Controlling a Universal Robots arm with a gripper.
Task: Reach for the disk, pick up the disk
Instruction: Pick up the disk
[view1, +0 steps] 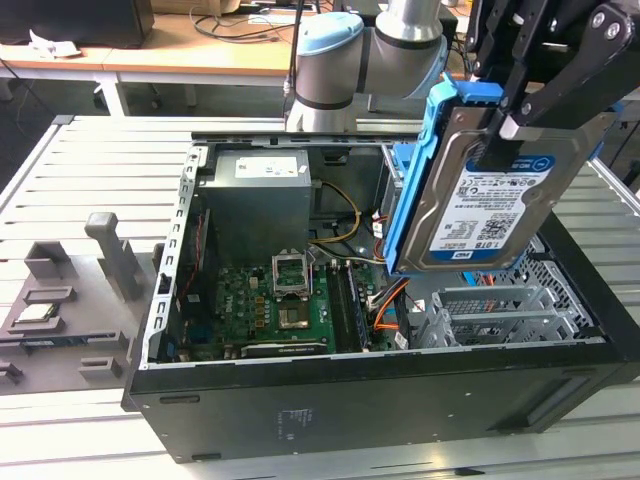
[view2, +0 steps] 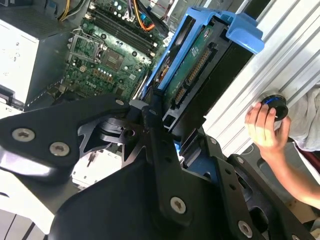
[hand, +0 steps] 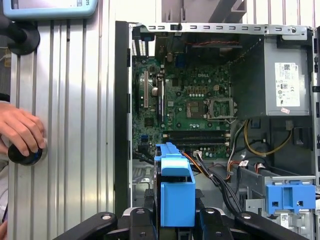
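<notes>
Pickup looks done, as far as one can judge: the disk (view1: 492, 195) hangs clear above the open case (view1: 380, 400), tilted, its label facing the exterior camera, with no part of it touching the bays or the board (view1: 285, 310) below. Both the reach and the lift seem finished; nothing of the task appears left beyond keeping hold.

The gripper (view1: 520, 110) has its black fingers closed onto the disk's upper end, one finger lying across the labelled face and the other behind it. The blue rail (view1: 412, 180) runs down the disk's long edge with its upper end between the fingers. In the second wrist view the disk (view2: 200, 70) reaches out from between the fingers (view2: 160, 150), its connector edge and green circuit side in sight. In the first wrist view the rail's blue end (hand: 176, 192) stands straight ahead of the tool, clamped between the two linkages, with the board (hand: 195, 100) and the power supply (hand: 287, 75) far beyond it down in the case.

Off to the tool's side, on the slatted table (hand: 75, 125), a person's hand (hand: 20, 130) rests on a round black knob (hand: 24, 154).
</notes>
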